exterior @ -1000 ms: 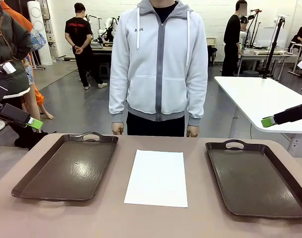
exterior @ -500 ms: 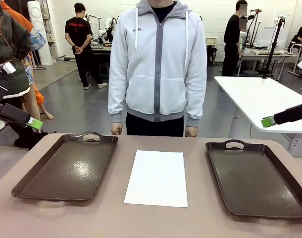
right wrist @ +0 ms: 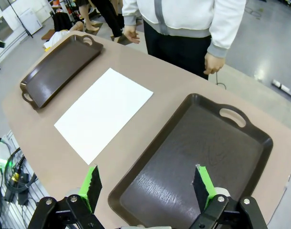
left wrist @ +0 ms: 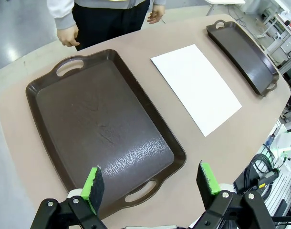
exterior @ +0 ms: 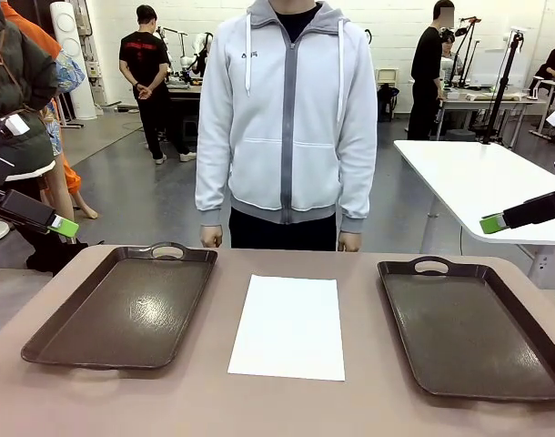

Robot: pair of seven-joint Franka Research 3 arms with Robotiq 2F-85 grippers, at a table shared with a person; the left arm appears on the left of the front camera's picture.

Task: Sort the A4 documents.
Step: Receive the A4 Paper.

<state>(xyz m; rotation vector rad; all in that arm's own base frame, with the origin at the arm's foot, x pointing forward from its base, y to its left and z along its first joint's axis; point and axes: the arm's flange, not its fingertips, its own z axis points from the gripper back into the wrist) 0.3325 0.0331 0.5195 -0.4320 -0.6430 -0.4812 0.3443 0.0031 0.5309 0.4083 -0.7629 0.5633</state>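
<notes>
No legible text anywhere, hoodie logo (exterior: 251, 55) too small to read

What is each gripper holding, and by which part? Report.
Nothing is held: left gripper and right gripper stand open, empty; the A4 document lies on the table.

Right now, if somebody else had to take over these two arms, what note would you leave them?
Left claw: open, holding nothing, raised near the left tray.
Right claw: open, holding nothing, raised near the right tray.
Paper: flat on the table between the trays, untouched; one sheet or a stack, I cannot tell.
Done: nothing; no paper in either tray yet.
Left: sort the paper into the trays.
The person stands at the far edge, hands down.
</notes>
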